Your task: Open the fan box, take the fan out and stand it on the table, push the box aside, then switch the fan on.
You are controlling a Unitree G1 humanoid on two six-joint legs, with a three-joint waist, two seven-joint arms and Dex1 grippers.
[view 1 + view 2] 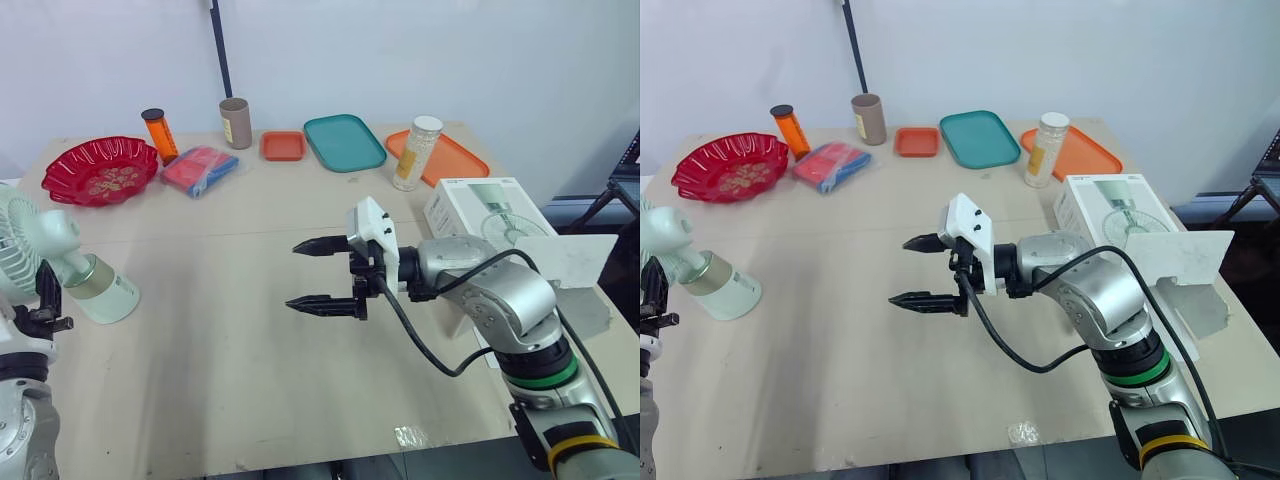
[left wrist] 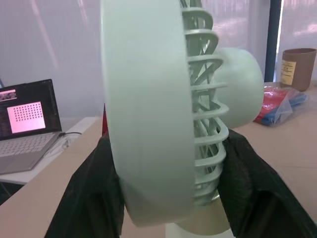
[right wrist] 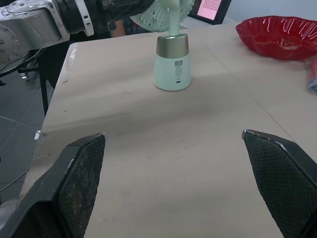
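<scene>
The counter (image 1: 250, 340) is carrying the fan box (image 1: 480, 205), which is lying at its right edge with a flap hanging open. The fan (image 1: 95, 285) is standing near the left edge, and the left tool (image 1: 45, 305) is clasping its head. The right tool (image 1: 292, 276) is hovering over the middle, fingers spread wide and empty.

Red bowl (image 1: 100, 170), orange bottle (image 1: 159, 134), brown cup (image 1: 236, 122), teal tray (image 1: 344, 142) (small orange tray (image 1: 283, 146) just beside), white-capped jar (image 1: 417, 152)
</scene>
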